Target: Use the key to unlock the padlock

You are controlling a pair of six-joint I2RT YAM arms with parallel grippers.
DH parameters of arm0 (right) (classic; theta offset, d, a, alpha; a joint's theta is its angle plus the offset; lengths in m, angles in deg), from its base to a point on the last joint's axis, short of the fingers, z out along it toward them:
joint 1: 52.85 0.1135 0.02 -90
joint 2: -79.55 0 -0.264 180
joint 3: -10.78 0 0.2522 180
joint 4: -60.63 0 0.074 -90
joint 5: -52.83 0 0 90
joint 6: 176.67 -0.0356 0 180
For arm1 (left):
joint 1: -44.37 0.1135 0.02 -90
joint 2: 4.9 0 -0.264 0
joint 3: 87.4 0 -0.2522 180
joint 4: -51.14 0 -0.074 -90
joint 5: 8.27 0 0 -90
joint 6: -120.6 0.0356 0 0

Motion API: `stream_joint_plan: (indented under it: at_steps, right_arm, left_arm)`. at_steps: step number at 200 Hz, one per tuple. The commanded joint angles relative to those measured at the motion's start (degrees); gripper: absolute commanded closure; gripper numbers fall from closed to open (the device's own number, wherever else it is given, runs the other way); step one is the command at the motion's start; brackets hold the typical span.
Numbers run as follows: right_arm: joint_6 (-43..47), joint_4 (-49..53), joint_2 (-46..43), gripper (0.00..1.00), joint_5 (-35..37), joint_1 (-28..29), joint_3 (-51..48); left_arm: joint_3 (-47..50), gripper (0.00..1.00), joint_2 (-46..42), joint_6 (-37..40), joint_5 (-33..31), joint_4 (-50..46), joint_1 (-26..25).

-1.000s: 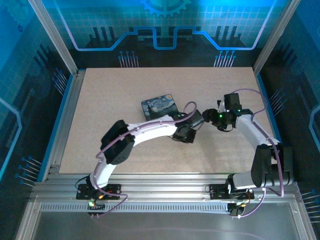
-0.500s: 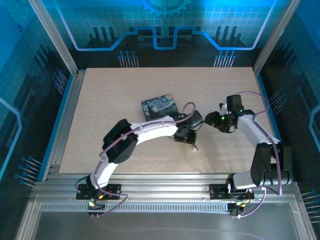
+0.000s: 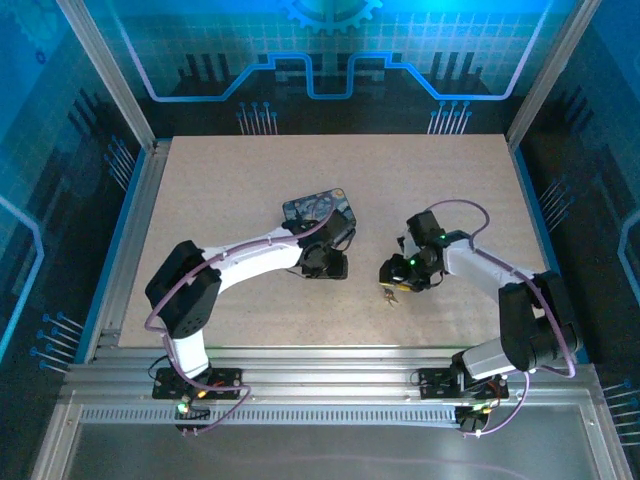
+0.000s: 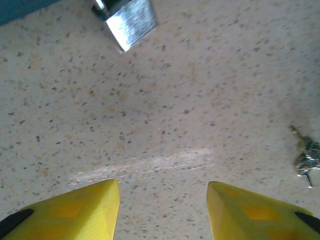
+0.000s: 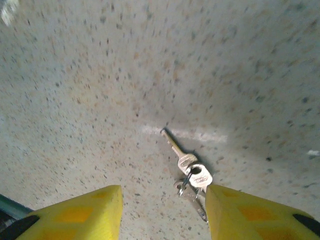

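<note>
two pincers hang low over the speckled tabletop [image 3: 220,200], both spread and both empty.

in the overhead view the right pincer [image 3: 400,272] sits right of the middle, and the key [image 3: 389,293] lies on the board just at its near side. from the right wrist, the right pincer [image 5: 164,200] has its yellow fingers [image 5: 75,212] wide apart. the key [image 5: 190,172] lies flat on the tabletop between them, closer to the finger on the right of that picture. it is a small silvery bunch on a ring, with one blade pointing up and to the left and another running down along that finger's edge. nothing is pinched. whether the finger touches the bunch i cannot tell.

seen from above, the left pincer [image 3: 325,264] is just on the near side of the blue-and-yellow box [image 3: 318,208], to the left of the key and apart from it. from the left wrist, the left pincer [image 4: 162,195] is also spread, with bare tabletop between its yellow tips. the padlock [image 4: 131,20] lies at the top edge of that picture, left of centre and well apart from the fingers. its shiny squarish body is partly cut off by the frame. a blue strip [image 4: 20,7] shows in the corner just left of it. the key bunch [image 4: 305,160] shows small at the far right edge, well apart from the padlock.
</note>
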Motion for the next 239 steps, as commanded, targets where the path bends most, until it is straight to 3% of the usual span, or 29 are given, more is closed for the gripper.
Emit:
stream_joint_plan:
  at_steps: [1, 88, 130, 197, 221, 239]
  right_arm:
    - [-1.3, 1.5, 1.0, 0.53, 2.1, 1.5, -0.7]
    - [-0.7, 0.8, 7.9, 0.57, 5.9, 4.2, 0.4]
    - [-1.6, 0.1, 10.2, 0.76, 5.9, 5.1, 0.9]
    - [0.5, -0.3, 9.5, 0.96, 1.1, 5.0, 5.2]
    - [-0.5, -2.0, 9.0, 0.99, -2.9, 4.2, 6.7]
    - [-2.4, -4.8, 8.5, 1.0, -6.9, 3.2, 5.9]
  left_arm:
    - [1.5, 0.51, -1.4, 0.0, -0.1, 1.0, 0.4]
    - [0.0, 0.51, -1.0, 3.2, -1.4, 0.5, 0.9]
    - [1.2, 0.51, -1.2, 3.3, -2.3, 0.6, 1.0]
    - [1.2, 0.52, -1.5, 4.0, -2.1, 0.2, 1.2]
    - [1.4, 0.52, -1.6, 4.7, 1.1, 1.7, 1.2]
    - [2.6, 0.54, -1.3, 4.5, 7.7, 6.0, 1.1]
